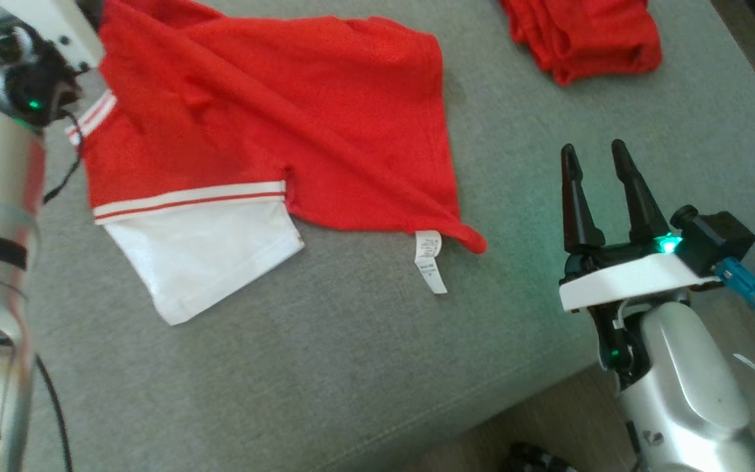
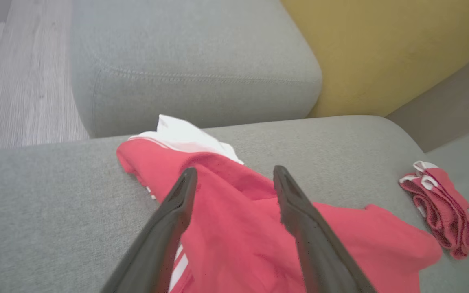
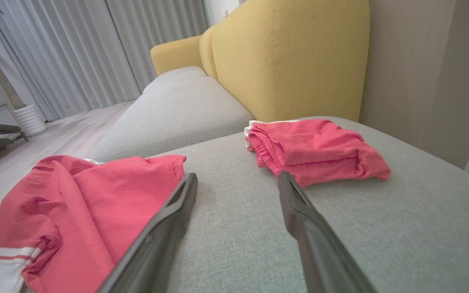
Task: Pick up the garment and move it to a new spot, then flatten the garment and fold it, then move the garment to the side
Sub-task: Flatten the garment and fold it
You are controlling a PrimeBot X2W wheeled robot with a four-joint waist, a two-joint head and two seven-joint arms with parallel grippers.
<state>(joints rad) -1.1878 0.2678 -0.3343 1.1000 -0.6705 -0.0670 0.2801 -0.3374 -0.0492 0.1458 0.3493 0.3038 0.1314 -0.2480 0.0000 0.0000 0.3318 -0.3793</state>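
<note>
The garment (image 1: 272,124) is a red shirt with a white, stripe-edged sleeve, spread loosely on the grey sofa seat (image 1: 325,367); a white label hangs at its near right corner. In the left wrist view my left gripper (image 2: 234,175) is open just above the red garment (image 2: 238,228), nothing between its fingers. My right gripper (image 1: 594,154) stands open over bare seat to the right of the shirt, apart from it. The right wrist view has that gripper (image 3: 236,179) with the shirt (image 3: 75,207) at its left.
A second red garment (image 1: 580,33), folded, lies at the back right of the seat (image 3: 316,150). The yellow sofa back (image 3: 283,57) rises behind it. The seat's front edge and wooden floor (image 1: 548,419) lie near the right arm.
</note>
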